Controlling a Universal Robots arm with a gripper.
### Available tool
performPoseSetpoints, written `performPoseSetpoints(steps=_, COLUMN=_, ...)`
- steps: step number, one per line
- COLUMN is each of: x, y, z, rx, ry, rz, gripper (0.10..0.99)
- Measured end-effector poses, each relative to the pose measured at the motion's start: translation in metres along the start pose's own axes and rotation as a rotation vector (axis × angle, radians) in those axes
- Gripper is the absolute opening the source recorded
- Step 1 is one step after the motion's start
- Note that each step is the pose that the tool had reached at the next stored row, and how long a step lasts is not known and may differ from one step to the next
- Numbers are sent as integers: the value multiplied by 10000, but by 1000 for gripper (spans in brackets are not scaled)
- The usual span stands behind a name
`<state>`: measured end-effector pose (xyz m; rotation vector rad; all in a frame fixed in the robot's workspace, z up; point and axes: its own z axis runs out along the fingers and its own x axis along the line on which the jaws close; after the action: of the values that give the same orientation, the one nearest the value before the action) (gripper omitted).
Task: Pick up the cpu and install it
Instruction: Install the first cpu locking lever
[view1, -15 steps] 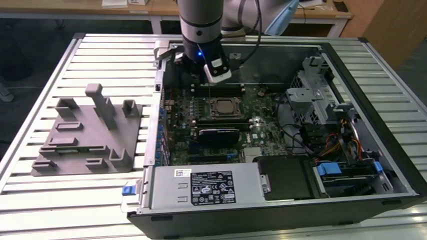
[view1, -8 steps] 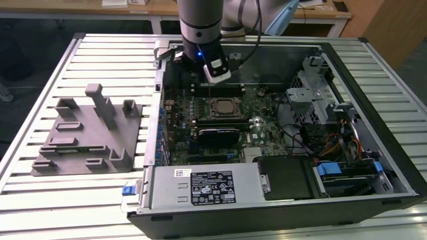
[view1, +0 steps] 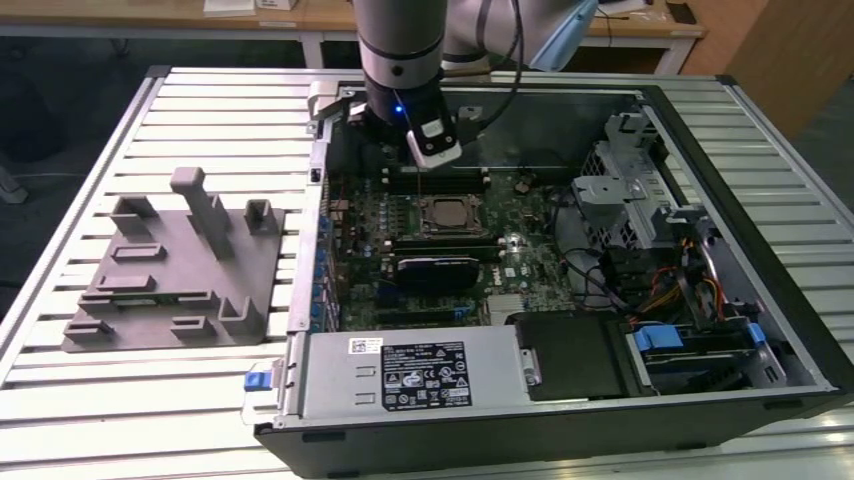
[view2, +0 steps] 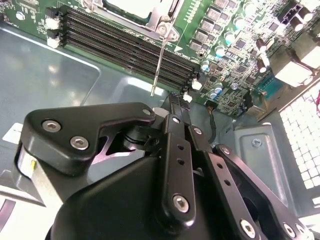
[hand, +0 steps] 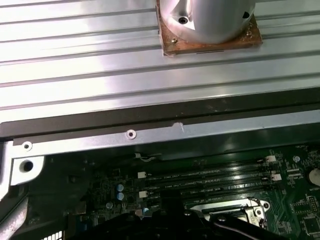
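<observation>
**Inspector:** Report the position of the arm.

**Onlooker:** The arm stands over the open computer case (view1: 747, 330), which lies on its side on the slatted table (view1: 80, 400). The gripper (view1: 430, 160) hangs just above the memory slots (view2: 125, 42), near the socket (view1: 449, 215) on the motherboard (view1: 521, 260).

**Inspector:** State of the gripper?

**Onlooker:** In the second wrist view the gripper (view2: 172, 100) has its linkage drawn together, and its fingers look clenched with nothing between them. I see no chip in its hold.

**Inspector:** And the cpu?

**Onlooker:** The cpu (view1: 447, 213) sits in the socket, flat, its silvery top showing inside the metal frame. In the second wrist view a pale edge of the cpu (view2: 137, 6) shows within that frame. A thin retention lever (view2: 159, 67) juts out from the frame's corner toward the gripper, seemingly not latched down.

**Inspector:** The step in hand, by your judgement?

**Onlooker:** The chip appears placed already; the work now concerns securing it. The grey fixture (view1: 174, 270) out on the table, close beside the case, carries nothing I can identify as a chip.

**Inspector:** What does the coming move demand?

**Onlooker:** Fine aim. The lever is slender and close to the memory slots, so contact must be exact and gentle.
</observation>
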<state>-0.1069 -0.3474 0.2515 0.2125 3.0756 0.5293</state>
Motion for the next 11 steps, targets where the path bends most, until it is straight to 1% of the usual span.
performPoseSetpoints(steps=2, x=-18, y=-3, z=1, rx=0, ry=0, rz=0, gripper=106)
performPoseSetpoints(steps=4, x=-67, y=1, z=4, rx=1, ry=0, rz=0, gripper=106)
performPoseSetpoints(steps=6, x=-141, y=9, z=7, rx=1, ry=0, rz=2, gripper=106)
performPoseSetpoints(steps=11, x=-367, y=34, z=17, rx=1, ry=1, rz=0, gripper=106)
